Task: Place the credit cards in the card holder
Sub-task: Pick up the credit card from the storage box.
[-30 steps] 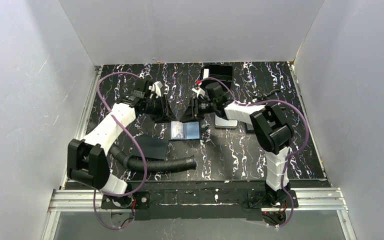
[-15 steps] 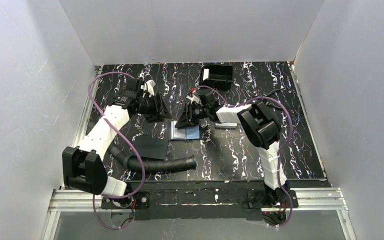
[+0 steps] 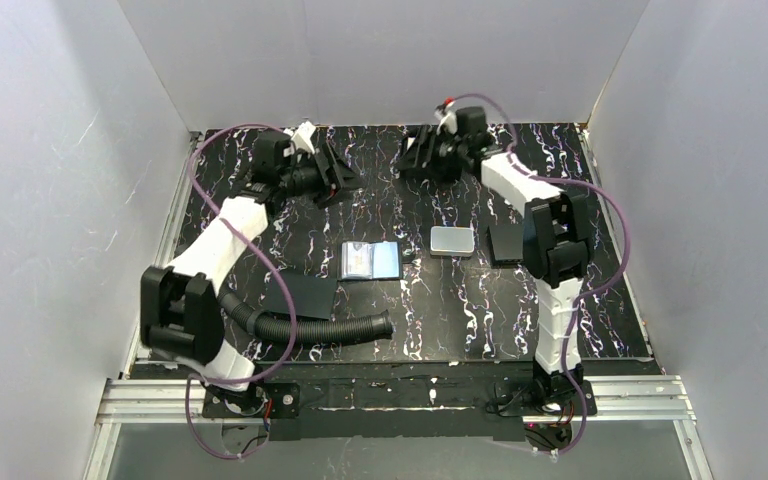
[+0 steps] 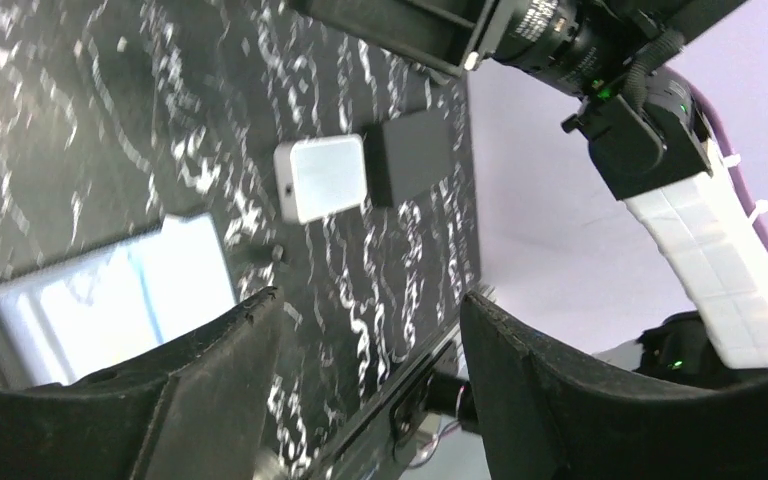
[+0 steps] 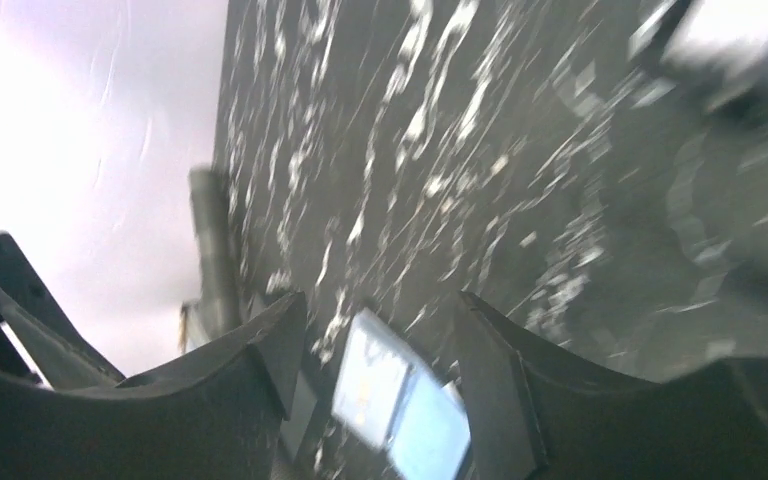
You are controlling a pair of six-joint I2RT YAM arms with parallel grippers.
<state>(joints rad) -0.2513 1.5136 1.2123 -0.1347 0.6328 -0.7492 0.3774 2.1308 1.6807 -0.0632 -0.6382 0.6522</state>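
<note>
The open card holder, one side pale and one blue, lies at the table's middle. It also shows in the left wrist view [image 4: 110,300] and, blurred, in the right wrist view [image 5: 400,400]. My left gripper [image 3: 345,178] is open and empty at the back left, well away from the card holder; its jaws stand wide apart [image 4: 368,305]. My right gripper [image 3: 412,162] is open and empty at the back centre [image 5: 380,300]. The card holder is in plain sight in the top view.
A silver-grey rounded case [image 3: 452,240] lies right of the card holder, with a small flat black rectangle [image 3: 505,243] beside it; both show in the left wrist view [image 4: 320,178] [image 4: 415,155]. A flat black square pad [image 3: 302,295] and a corrugated black hose [image 3: 310,328] lie front left. White walls enclose the table.
Both grippers have left the card holder and swung to the back of the table, the left to the back left, the right over the spot where the black box stands. The card holder stayed put.
</note>
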